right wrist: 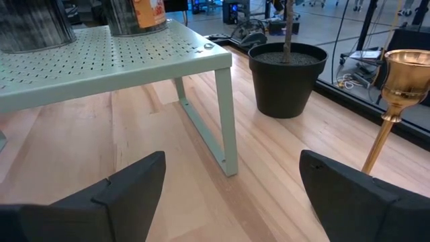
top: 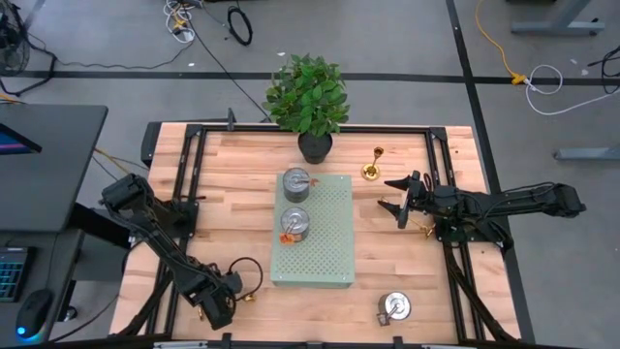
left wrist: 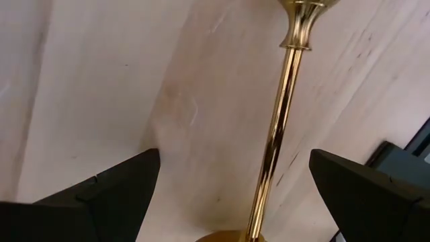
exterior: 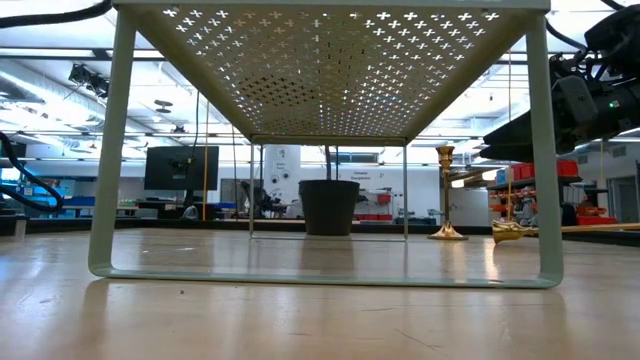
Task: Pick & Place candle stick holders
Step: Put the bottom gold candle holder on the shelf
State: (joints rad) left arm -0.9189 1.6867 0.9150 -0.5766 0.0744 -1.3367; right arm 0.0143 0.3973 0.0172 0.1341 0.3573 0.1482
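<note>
My left gripper (top: 221, 302) is open near the table's near left corner. Its fingers stand on either side of a gold candle stick holder's slim stem (left wrist: 281, 128), which lies on the wood, and do not touch it. My right gripper (top: 395, 194) is open and empty to the right of the board. A second gold holder (top: 371, 167) stands upright on its round base just beyond it and also shows in the right wrist view (right wrist: 395, 81). A third gold holder (exterior: 507, 232) lies by the right arm. Two silver cans (top: 295, 181) (top: 294, 223) stand on the board, and a third (top: 393, 308) stands on the table.
The pale green perforated board (top: 325, 262) stands on legs at the table's middle. The black-potted plant (top: 310, 97) is at the far edge behind it. A black frame (top: 194, 136) runs along the table's edges. A loose cable loop (top: 247, 276) lies near my left gripper.
</note>
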